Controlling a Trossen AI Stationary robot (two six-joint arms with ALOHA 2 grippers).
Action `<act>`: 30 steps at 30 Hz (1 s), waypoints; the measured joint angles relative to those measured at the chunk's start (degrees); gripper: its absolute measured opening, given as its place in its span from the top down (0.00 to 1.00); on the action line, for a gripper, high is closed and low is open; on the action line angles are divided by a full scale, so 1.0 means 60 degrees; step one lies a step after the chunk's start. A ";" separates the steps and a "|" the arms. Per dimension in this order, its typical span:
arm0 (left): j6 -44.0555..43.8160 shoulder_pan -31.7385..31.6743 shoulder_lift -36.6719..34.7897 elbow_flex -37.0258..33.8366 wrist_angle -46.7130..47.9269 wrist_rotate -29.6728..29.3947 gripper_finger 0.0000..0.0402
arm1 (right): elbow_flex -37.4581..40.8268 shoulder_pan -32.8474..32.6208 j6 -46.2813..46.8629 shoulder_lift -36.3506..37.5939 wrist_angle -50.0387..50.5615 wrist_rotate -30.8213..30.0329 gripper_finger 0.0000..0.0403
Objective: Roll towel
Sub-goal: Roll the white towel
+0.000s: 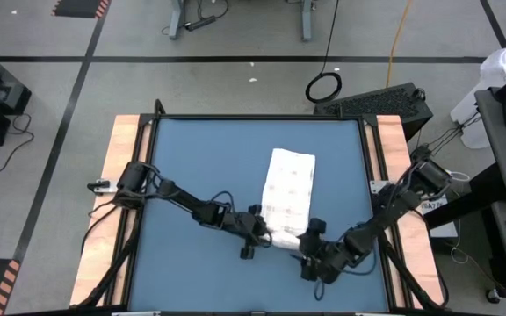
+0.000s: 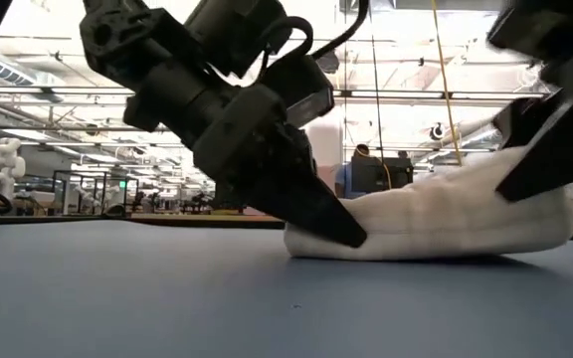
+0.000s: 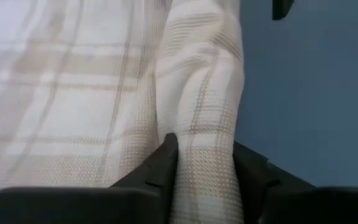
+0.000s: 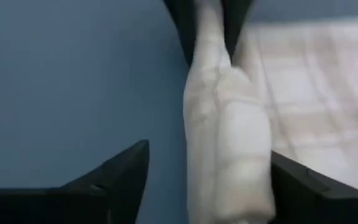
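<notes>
Bright backlit low view, wrist cams blurry

blue table (image 1: 200, 167) carries 1 towel (image 1: 288, 189), seemingly part-rolled.

Partly rolled plaid towel (image 1: 286, 195), mid-table

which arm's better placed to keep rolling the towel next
Probably left. The left gripper has its jaws pinched on the towel's rolled near edge, while the right gripper has open jaws straddling the roll without gripping.
</notes>
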State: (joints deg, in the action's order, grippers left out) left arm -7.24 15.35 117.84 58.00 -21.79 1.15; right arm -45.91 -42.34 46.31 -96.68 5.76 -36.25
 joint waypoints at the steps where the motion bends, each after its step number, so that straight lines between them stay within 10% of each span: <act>1: -0.0203 -0.0076 0.0000 0.0000 0.0002 0.0351 0.74 | 0.0000 -0.0176 -0.0293 0.0000 -0.0100 -0.0333 0.35; 16: -0.1459 -0.0636 0.0029 -0.0007 0.0155 0.2607 0.77 | -0.0044 -0.0909 -0.3857 -0.0925 -0.2938 -0.2348 0.35; 30: -0.1449 -0.0633 0.0036 -0.0022 0.0146 0.2618 0.77 | -0.0106 -0.0639 -0.2481 -0.1607 -0.2589 -0.2425 0.35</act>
State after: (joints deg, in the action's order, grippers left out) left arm -15.93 11.55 118.06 57.87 -20.92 16.86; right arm -46.54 -46.17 31.42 -106.33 -9.77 -50.80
